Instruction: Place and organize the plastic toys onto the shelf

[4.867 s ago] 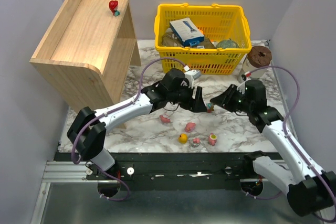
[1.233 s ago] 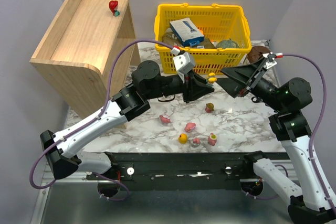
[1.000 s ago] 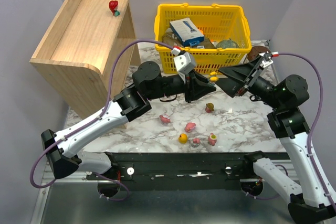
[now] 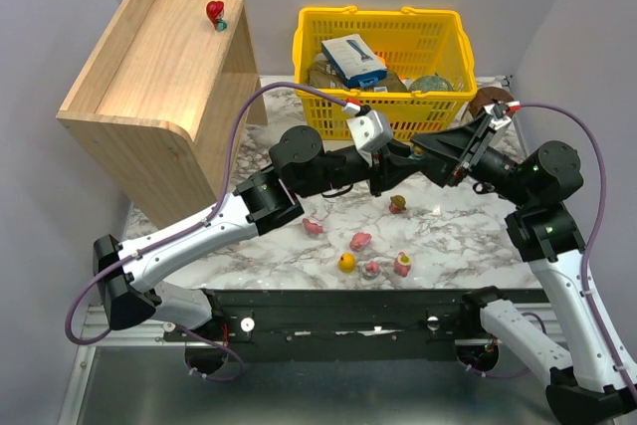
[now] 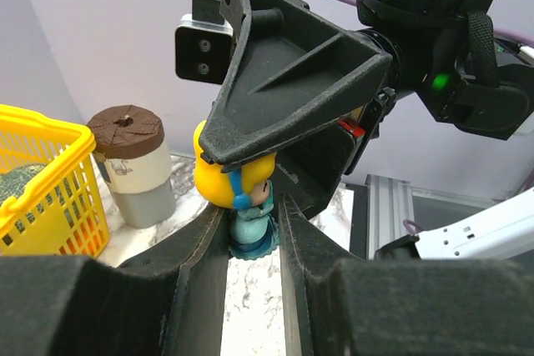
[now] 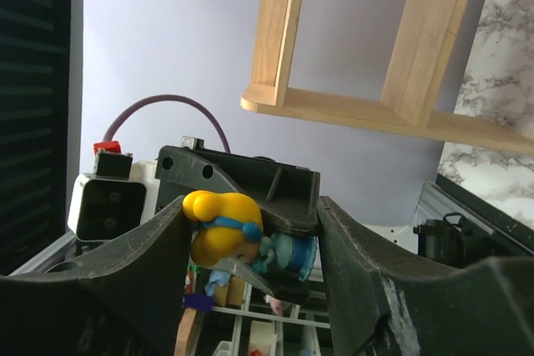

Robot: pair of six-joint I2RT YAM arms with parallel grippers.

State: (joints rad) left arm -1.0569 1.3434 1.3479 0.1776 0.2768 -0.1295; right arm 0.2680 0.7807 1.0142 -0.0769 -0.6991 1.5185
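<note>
Six toys [image 4: 360, 241] on table [image 4: 458, 236], one on shelf [image 4: 149, 57], one in left gripper [image 5: 250, 214].

left arm [image 4: 254, 201] meets right arm [image 4: 542, 176], red toy [image 4: 215, 13] atop shelf [image 4: 149, 62]

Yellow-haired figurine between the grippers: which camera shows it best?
Right wrist: hair and teal body of the yellow-haired figurine show side-on. Left wrist shows it pinched by the left gripper, its top covered. Top external shows only a little of it between the grippers.
</note>
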